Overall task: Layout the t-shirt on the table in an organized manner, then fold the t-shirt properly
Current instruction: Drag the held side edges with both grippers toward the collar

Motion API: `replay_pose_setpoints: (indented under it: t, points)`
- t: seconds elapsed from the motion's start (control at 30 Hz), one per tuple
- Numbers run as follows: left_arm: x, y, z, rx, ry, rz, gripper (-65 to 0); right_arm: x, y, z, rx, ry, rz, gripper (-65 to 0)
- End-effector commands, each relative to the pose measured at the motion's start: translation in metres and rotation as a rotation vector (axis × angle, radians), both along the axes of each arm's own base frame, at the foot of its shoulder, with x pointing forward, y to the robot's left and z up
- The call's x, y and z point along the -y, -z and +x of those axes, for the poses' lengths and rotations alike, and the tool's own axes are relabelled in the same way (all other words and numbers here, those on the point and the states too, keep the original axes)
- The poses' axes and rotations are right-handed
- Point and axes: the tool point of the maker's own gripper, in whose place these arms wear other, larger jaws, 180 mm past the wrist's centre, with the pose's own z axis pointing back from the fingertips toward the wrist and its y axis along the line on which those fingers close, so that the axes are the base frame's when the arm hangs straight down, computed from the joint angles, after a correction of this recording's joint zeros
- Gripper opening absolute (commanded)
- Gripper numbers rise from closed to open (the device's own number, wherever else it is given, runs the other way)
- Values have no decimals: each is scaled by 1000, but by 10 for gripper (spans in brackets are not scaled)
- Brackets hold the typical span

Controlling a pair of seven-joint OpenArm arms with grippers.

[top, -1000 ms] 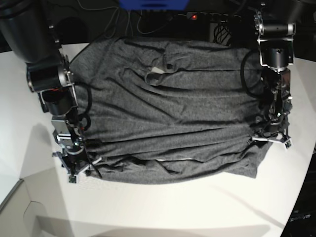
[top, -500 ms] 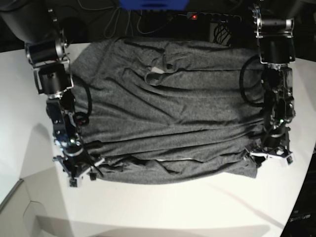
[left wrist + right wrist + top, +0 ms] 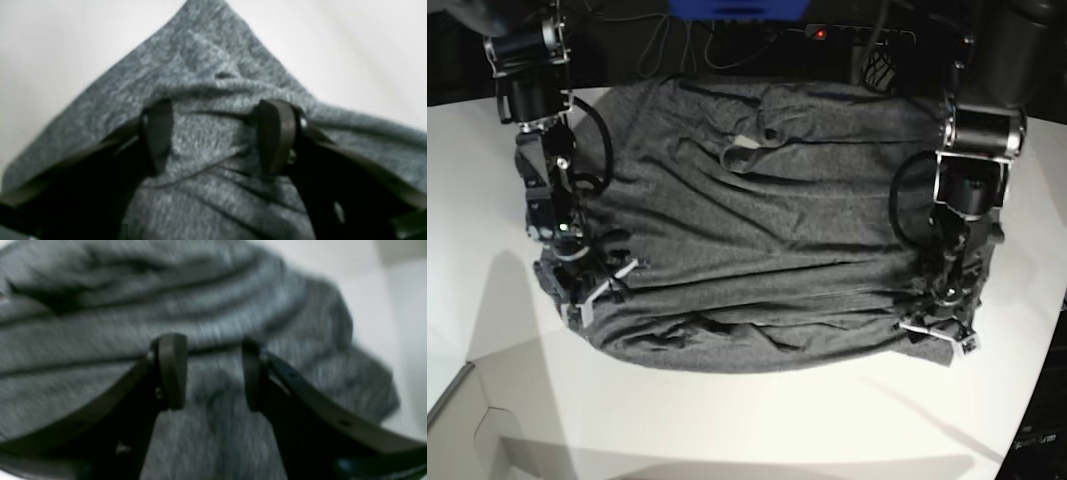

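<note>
Left wrist view: the left hand [image 3: 217,136] has its dark fingers [image 3: 277,133] parted, a bunched corner of heathered grey knit t-shirt [image 3: 206,60] between them, on the white worktop [image 3: 50,50].

Right wrist view: the right hand [image 3: 210,373] is likewise parted over rippled fabric; actual grip unclear.

Base view: the shirt lies creased and spread across the worktop, both arms angled down at its near corners.

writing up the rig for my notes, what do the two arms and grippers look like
Both arms are black with silvery metal joints and looping black cables. The left gripper and right gripper each carry pale brackets, and their fingers are dark, flat, rounded paddles on black struts.
</note>
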Motion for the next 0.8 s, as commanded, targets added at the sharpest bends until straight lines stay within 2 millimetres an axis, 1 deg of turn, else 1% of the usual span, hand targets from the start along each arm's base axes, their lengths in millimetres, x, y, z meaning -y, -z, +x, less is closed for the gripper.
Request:
replay_pose_setpoints:
  t: [0.0, 0.1, 0.13, 0.17, 0.23, 0.3, 0.4, 0.43, 0.47, 0.5, 0.57, 0.6, 0.67, 0.7, 0.73, 0.77]
  points:
    - [-6, -9, 8, 23, -3, 32, -260, 3, -16, 10, 57, 1, -3, -375]
    - [-17, -6, 7, 43, -6, 123, -260, 7, 2, 1, 14, 9, -7, -375]
    - [-19, -6, 7, 54, -7, 140, -260, 10, 9, 0, -7, 17, -9, -375]
    - [-20, -8, 7, 67, -10, 149, -259, 14, 12, 4, -20, 26, -12, -375]
    - [-24, -17, 12, 103, -17, 162, -258, 26, 26, 5, -67, 50, -24, -375]
    - [-28, -31, 22, 137, -25, 170, -258, 44, 40, 6, -120, 82, -43, -375]
    - [-29, -47, 33, 168, -30, 171, -258, 61, 51, 6, -165, 112, -58, -375]
    - [-29, -53, 37, 182, -30, 172, -257, 65, 48, 8, -157, 114, -65, -375]
    - [-28, -58, 41, 195, -30, 172, -257, 66, 40, 11, -136, 111, -70, -375]
    - [-27, -66, 47, 210, -30, 170, -257, 66, 29, 17, -103, 104, -74, -375]
    - [-25, -84, 59, 250, -30, 166, -257, 59, 14, 20, -53, 82, -74, -375]
    - [-21, -95, 65, 277, -23, 163, -257, 58, 1, 22, -16, 69, -82, -375]
    - [-12, -120, 77, 345, -2, 157, -259, 49, -29, 29, 70, 41, -83, -375]
    - [-8, -132, 81, 379, 8, 155, -260, 44, -38, 31, 95, 31, -81, -375]
    - [-2, -137, 82, 395, 22, 151, -260, 41, -47, 34, 119, 22, -80, -375]
    - [3, -137, 80, 392, 38, 143, -260, 38, -52, 35, 129, 16, -80, -375]
